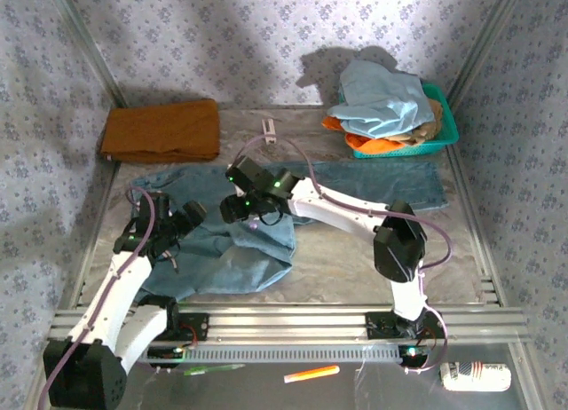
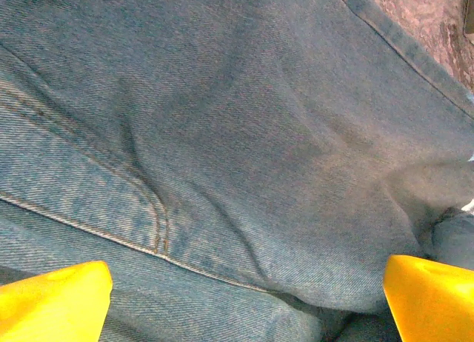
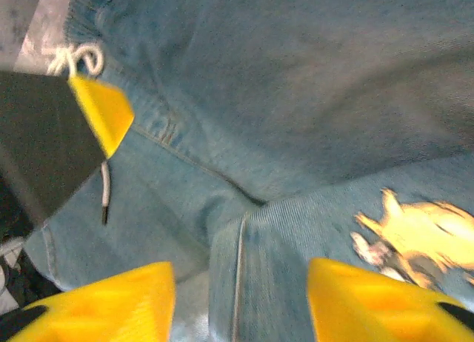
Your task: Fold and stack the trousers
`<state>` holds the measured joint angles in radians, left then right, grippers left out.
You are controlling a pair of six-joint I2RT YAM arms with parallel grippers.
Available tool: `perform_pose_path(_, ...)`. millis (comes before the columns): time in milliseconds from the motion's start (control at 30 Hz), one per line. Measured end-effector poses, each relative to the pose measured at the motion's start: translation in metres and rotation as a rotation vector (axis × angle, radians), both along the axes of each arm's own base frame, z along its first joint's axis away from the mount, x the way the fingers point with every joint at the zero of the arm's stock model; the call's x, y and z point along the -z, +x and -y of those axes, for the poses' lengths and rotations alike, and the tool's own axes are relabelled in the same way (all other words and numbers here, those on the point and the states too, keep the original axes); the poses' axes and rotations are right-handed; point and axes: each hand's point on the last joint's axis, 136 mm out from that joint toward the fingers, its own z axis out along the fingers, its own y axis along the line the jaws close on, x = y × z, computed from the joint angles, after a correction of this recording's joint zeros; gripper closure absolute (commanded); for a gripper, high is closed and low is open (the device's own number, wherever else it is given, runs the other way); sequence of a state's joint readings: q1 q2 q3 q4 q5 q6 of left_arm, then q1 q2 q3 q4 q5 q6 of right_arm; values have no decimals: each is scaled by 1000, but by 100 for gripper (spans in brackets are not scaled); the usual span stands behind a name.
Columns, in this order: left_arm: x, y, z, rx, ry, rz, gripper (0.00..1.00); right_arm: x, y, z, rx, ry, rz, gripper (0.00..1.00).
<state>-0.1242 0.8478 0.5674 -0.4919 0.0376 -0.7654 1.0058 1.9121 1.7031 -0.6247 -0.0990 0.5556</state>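
Across the middle of the table lie the trousers, light blue faded denim. One leg stretches flat toward the right edge, and the rest is gathered in a rumpled heap nearer the left edge and the near edge. Both arms reach over that heap. The left gripper hangs low above the denim on the heap's left side. In its wrist view the left gripper has its yellow fingers spread as wide as the frame allows, with stitched seams and wrinkled cloth beneath them and nothing held. Just beside it toward the centre, the right gripper points down at the waist area. Its own camera shows the right gripper with the jaws partly apart. A folded edge of the trousers lies in the gap, and no finger presses on it. The white drawstring curls at the gathered waistband nearby. At the far left corner sits a folded mustard-brown cloth. At the far right corner a teal basket holds a pale blue garment.
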Motion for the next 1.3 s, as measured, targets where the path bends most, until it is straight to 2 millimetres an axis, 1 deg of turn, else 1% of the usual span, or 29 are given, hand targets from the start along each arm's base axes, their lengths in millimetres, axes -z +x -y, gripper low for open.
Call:
perform_pose_path(67,0,-2,0,3,-1,-3,6,-10,-2,7,-5,20,12,35)
perform_pose_path(100,0,-2,1,7,-6,-5,6,-16,-1,16,4,30,20,33)
perform_pose_path(133,0,-3,3,16,-14,-7,6,-23,5,33,31,40,29,30)
perform_pose_path(167,0,-3,5,23,-19,-8,6,-30,13,51,66,51,40,26)
perform_pose_path(233,2,-3,8,35,-30,-14,6,-41,34,90,147,68,64,24)
perform_pose_path(267,4,-2,9,40,-34,-22,6,-45,48,110,193,75,74,23)
perform_pose_path(333,8,-2,11,47,-38,-43,6,-46,71,133,246,76,85,23)
perform_pose_path(367,11,-2,11,50,-40,-54,6,-39,81,139,253,67,78,23)
perform_pose_path(433,15,-2,13,56,-46,-71,6,-18,92,137,235,44,42,23)
perform_pose_path(567,18,0,15,61,-52,-82,6,46,101,111,161,-16,-78,26)
perform_pose_path(600,19,0,15,62,-52,-82,6,60,102,106,148,-29,-105,30)
perform_pose_path(633,18,0,15,62,-53,-82,6,73,103,101,133,-42,-127,36)
perform_pose_path(667,19,0,15,62,-52,-84,6,85,104,95,116,-57,-146,41)
perform_pose_path(733,20,0,15,61,-52,-88,6,99,105,87,94,-76,-172,50)
perform_pose_path(767,20,0,15,61,-52,-87,6,103,105,83,84,-81,-178,58)
perform_pose_path(800,20,0,15,61,-52,-87,6,104,104,80,77,-85,-180,69)
perform_pose_path(833,20,0,15,61,-51,-87,6,103,102,77,64,-87,-176,78)
perform_pose_path(867,20,0,15,62,-51,-87,6,101,100,75,54,-87,-171,86)
perform_pose_path(933,20,0,15,64,-49,-87,6,95,98,73,48,-85,-156,97)
perform_pose_path(967,20,0,15,64,-49,-87,6,91,97,73,50,-85,-146,100)
perform_pose_path(1067,20,0,15,64,-49,-85,6,71,98,79,72,-92,-89,100)
perform_pose_path(1133,19,1,15,64,-50,-83,6,50,97,88,95,-94,-35,100)
perform_pose_path(1200,19,1,15,63,-49,-81,6,22,95,100,130,-95,36,100)
perform_pose_path(1267,19,1,15,64,-50,-80,6,-15,92,120,186,-99,134,100)
perform_pose_path(1300,19,1,15,63,-50,-79,6,-29,89,130,212,-101,173,100)
